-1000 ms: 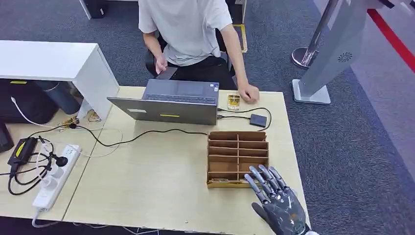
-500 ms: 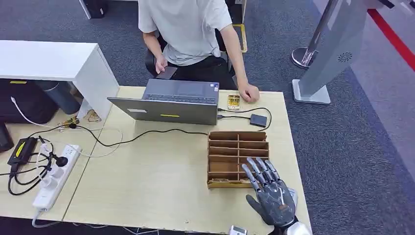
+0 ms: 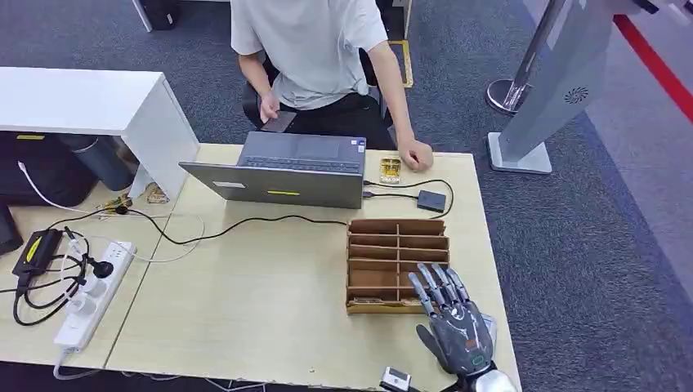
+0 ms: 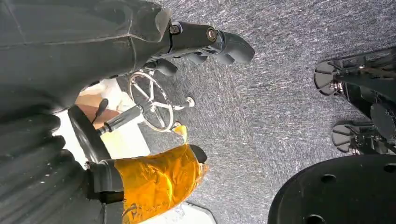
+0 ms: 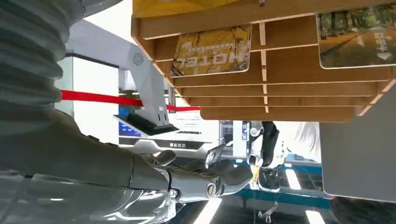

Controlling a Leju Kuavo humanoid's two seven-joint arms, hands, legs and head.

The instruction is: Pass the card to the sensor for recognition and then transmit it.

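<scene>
A wooden card rack stands on the right side of the table. A yellowish card lies in its nearest row. My right hand hovers with fingers spread over the rack's near right corner and holds nothing. The right wrist view shows the rack close up, with a "HOTEL" card and a second card in its slots, and my fingers apart from them. A small black sensor box lies beyond the rack. My left hand hangs over the floor, holding nothing.
A person sits at the far side of the table behind a grey laptop; their hand rests beside another card. A cable runs from the laptop to the sensor. A power strip and cords lie at the left.
My right hand has moved forward and a little left, so its fingers now reach over the rack's near right corner. The person and the table's things stay put.
</scene>
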